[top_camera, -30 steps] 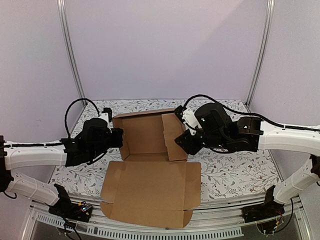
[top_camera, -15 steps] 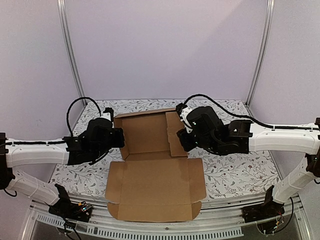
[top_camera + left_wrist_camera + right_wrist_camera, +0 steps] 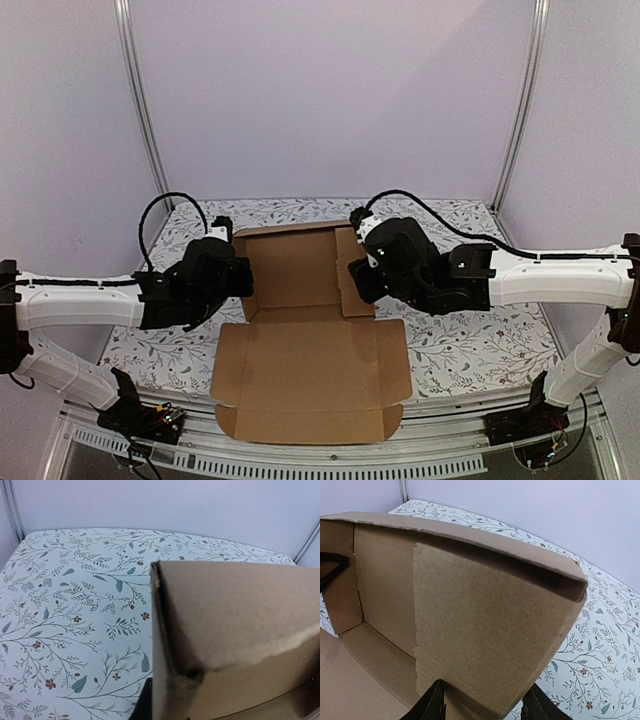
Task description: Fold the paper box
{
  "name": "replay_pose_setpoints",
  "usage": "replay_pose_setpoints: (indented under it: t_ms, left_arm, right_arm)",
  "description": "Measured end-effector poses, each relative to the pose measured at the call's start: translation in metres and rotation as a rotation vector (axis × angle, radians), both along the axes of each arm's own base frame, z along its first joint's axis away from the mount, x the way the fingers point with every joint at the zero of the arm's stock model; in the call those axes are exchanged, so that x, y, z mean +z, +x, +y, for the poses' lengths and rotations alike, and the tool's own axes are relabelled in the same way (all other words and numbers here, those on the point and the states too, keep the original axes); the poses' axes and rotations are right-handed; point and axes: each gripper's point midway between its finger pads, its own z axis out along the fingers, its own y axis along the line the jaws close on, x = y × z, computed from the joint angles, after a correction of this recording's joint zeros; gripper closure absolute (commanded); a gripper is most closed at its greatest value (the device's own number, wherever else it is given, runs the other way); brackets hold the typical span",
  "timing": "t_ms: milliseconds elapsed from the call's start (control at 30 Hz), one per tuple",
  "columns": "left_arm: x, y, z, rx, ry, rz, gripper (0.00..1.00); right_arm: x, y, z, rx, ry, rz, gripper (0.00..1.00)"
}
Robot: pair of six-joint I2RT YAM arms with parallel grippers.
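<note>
Table: flower-patterned top (image 3: pixel 450 350), both arm bases at its near edge.
Box (image 3: pixel 310 380): brown cardboard in the middle of the table, between the two arms, part folded.
Front panel: lies flat and open, small flaps at its sides, its near edge reaching past the table's front edge.
Raised part: farther back, a panel stands up with a side wall at each end.
Left arm (image 3: pixel 80 305): reaches in from the left to the box's left wall.
Left claw (image 3: pixel 243 280): closed; one dark finger (image 3: pixel 144 705) shows just beside the outer face of that wall; whether cardboard is pinched cannot be told.
Right arm (image 3: pixel 560 275): reaches in from the right to the right wall.
Right claw (image 3: pixel 358 280): fingers (image 3: pixel 434 705) apart, one on each side of the doubled-over right wall; gripping or only straddling cannot be told.
Backdrop: plain lilac walls (image 3: pixel 330 100) with metal poles (image 3: pixel 140 100) behind the table.
</note>
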Motion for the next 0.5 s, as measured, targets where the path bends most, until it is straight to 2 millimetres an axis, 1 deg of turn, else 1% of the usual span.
replay_pose_setpoints:
  t_ms: [133,233,400,500]
  left_arm:
    - [-0.001,0.000,0.001,0.006,0.005,-0.001,1.00]
    - [-0.001,0.000,0.001,0.004,0.009,-0.002,1.00]
    - [-0.001,-0.001,-0.001,-0.009,0.026,-0.001,1.00]
    - [-0.001,-0.002,-0.001,-0.013,0.030,-0.002,1.00]
  right_arm:
    - [0.001,0.001,0.001,-0.004,0.012,-0.003,0.49]
    - [-0.001,0.000,0.000,-0.007,0.018,0.000,0.49]
    - [-0.010,-0.004,-0.009,-0.011,0.015,0.009,0.47]
    - [-0.012,-0.008,-0.014,-0.009,0.023,0.008,0.45]
